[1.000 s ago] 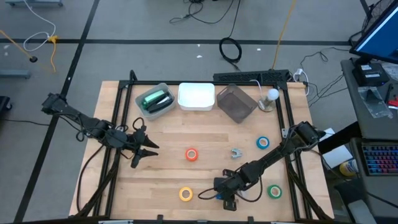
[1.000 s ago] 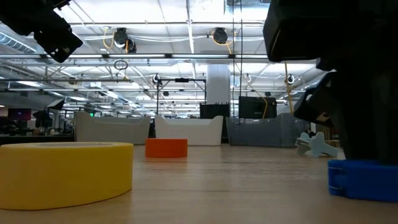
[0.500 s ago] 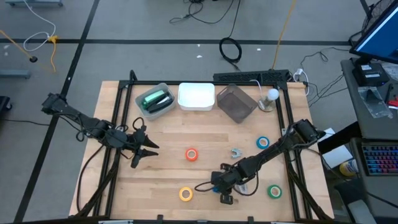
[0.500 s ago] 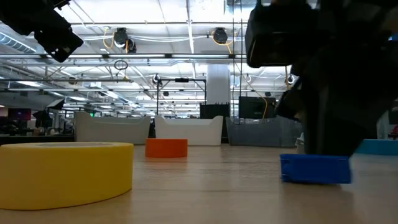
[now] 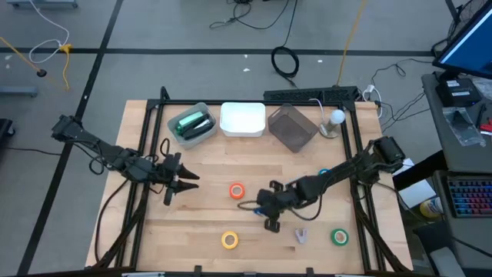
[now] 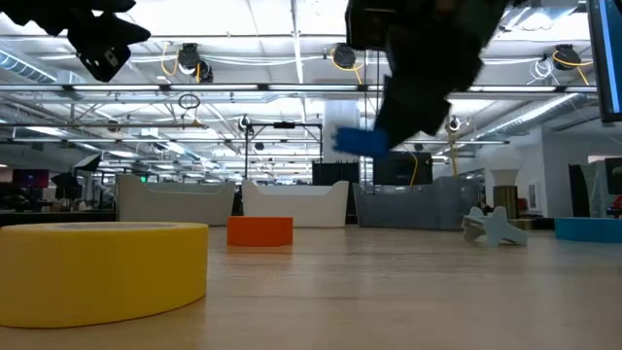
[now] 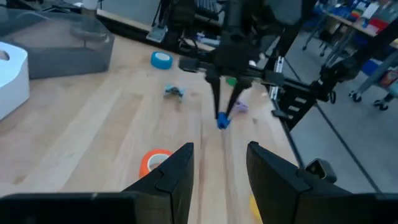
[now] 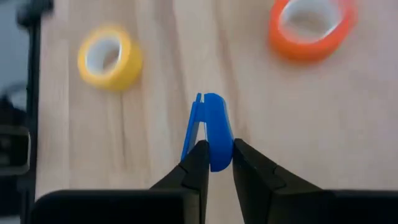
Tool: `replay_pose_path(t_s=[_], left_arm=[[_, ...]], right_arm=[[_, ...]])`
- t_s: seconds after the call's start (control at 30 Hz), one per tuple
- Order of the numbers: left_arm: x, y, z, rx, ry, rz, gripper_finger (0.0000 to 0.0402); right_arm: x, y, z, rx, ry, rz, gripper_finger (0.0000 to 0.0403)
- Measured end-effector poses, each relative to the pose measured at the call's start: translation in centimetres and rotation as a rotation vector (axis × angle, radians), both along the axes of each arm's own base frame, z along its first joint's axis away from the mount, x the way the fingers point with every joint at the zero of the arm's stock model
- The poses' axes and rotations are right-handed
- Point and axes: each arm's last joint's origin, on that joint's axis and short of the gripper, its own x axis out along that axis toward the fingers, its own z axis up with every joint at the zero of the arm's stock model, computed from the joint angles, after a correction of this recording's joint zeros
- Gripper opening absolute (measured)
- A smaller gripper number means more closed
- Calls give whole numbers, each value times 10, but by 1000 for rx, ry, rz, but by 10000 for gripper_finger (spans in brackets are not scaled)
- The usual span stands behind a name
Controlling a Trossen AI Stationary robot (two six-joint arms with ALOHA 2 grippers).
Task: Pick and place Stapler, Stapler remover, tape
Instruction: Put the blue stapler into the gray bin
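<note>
A: Blue hard plastic, claw-shaped staple remover point(image 8: 211, 127), clamped between the right gripper point(image 8: 217, 148) fingers, held clear of the wood just 5 o'clock of table centre.
B: Left gripper point(image 5: 183, 179)?
A: Fingers apart, nothing between, hovering at 9 o'clock.
B: Tape?
A: Smooth rings, flat on the boards: orange tape point(image 5: 237, 191) by centre, yellow tape point(image 5: 229, 240) at 6, green tape point(image 5: 339, 237) at 4, blue tape point(image 5: 324, 175) at 3, half hidden by the arm.
B: Stapler?
A: Green stapler point(image 5: 192, 122), lying in the clear tub point(image 5: 207, 137) at 11.
</note>
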Motion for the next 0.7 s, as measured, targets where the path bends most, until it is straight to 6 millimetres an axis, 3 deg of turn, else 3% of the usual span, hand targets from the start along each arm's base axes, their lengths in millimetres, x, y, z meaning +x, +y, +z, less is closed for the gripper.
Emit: replay_pose_path(t_s=[0.37, 0.7], left_arm=[[5, 0, 5, -3, -68, 62, 147], [26, -5, 7, 192, -166, 88, 147]], right_arm=[[27, -44, 45, 4, -383, -75, 49], [45, -91, 67, -81, -643, -125, 49]])
